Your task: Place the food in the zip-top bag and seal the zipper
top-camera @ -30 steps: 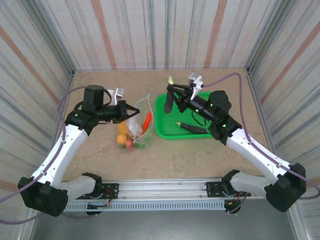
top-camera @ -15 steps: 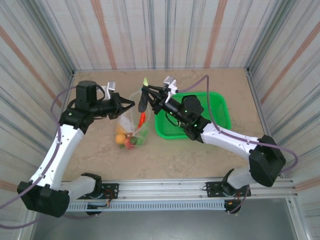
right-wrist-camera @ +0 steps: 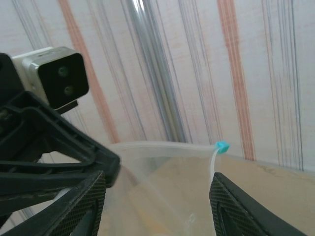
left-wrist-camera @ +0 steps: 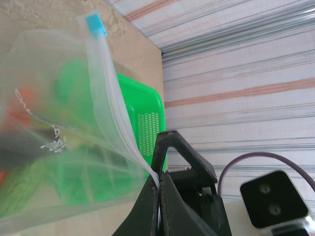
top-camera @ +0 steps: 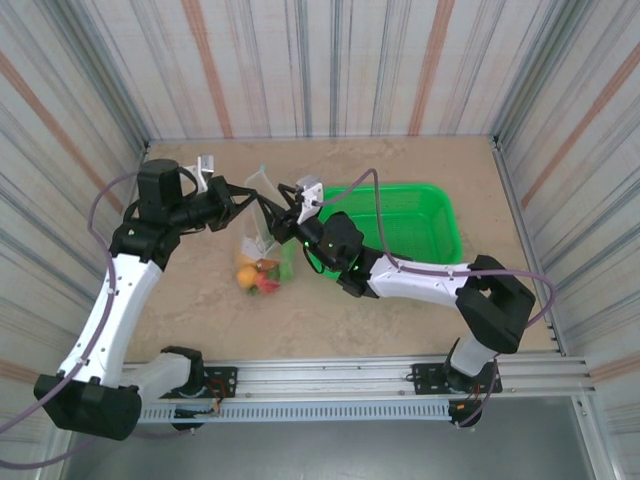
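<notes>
My left claw [left-wrist-camera: 158, 189], clamped shut on one lip of the zipper [left-wrist-camera: 110, 113], holds the zip-top bag [left-wrist-camera: 59, 128] upright with food [top-camera: 255, 278] at its bottom, while my right claw [right-wrist-camera: 157, 183], spread wide and empty, faces its open mouth just ahead.

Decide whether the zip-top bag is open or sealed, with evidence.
Open: the zipper rim curves into a wide loop over the zip-top bag, and the left claw pinches one lip.

walls [top-camera: 330, 70]: striped panels | tabletop [top-camera: 400, 310]: beige stone-look | near edge: metal rail [top-camera: 330, 385]
</notes>
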Controlling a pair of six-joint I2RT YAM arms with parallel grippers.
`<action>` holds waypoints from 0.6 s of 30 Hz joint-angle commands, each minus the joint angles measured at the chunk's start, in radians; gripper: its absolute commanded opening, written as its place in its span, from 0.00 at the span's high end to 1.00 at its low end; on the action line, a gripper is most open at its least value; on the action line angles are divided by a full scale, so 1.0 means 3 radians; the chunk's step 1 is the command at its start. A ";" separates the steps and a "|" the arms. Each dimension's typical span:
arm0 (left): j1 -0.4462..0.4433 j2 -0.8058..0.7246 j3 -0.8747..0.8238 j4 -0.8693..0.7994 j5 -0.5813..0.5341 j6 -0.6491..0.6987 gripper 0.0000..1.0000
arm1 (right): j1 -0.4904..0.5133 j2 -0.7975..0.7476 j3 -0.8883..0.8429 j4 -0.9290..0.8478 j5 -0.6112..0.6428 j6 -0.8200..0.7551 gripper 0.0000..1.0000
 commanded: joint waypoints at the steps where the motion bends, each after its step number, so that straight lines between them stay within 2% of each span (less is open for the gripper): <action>1: 0.0010 -0.0111 0.0068 0.0042 -0.0051 0.0119 1.00 | 0.0096 -0.0242 0.0077 -0.0091 0.0245 -0.0224 0.40; 3: 0.0007 -0.0141 0.0081 0.0012 -0.0050 0.0168 1.00 | 0.0106 -0.0416 0.0087 -0.0310 0.0279 -0.0239 0.40; 4: -0.0002 -0.0151 0.0091 -0.0020 -0.0065 0.0199 1.00 | 0.0118 -0.0534 0.0139 -0.0600 0.0322 -0.0245 0.40; 7: -0.0064 -0.0206 0.0111 -0.0099 -0.0139 0.0321 1.00 | 0.0080 -0.0853 0.0414 -0.1718 0.0567 0.0028 0.38; 10: -0.0115 -0.0212 0.0059 -0.0122 -0.0112 0.0354 1.00 | -0.0072 -0.1078 0.0820 -0.3061 0.0505 0.0257 0.39; 12: -0.0124 -0.0184 0.0013 -0.0127 -0.0020 0.0344 1.00 | -0.0187 -0.1165 0.0874 -0.3386 0.0518 0.0229 0.40; 14: -0.0167 -0.0168 -0.0071 -0.0111 0.0021 0.0316 1.00 | -0.0377 -0.1252 0.0880 -0.3724 0.0413 0.0306 0.40; 18: -0.0422 -0.0090 -0.0055 -0.0194 -0.0054 0.0497 1.00 | -0.1011 -0.1233 0.1133 -0.4649 -0.0218 0.0628 0.40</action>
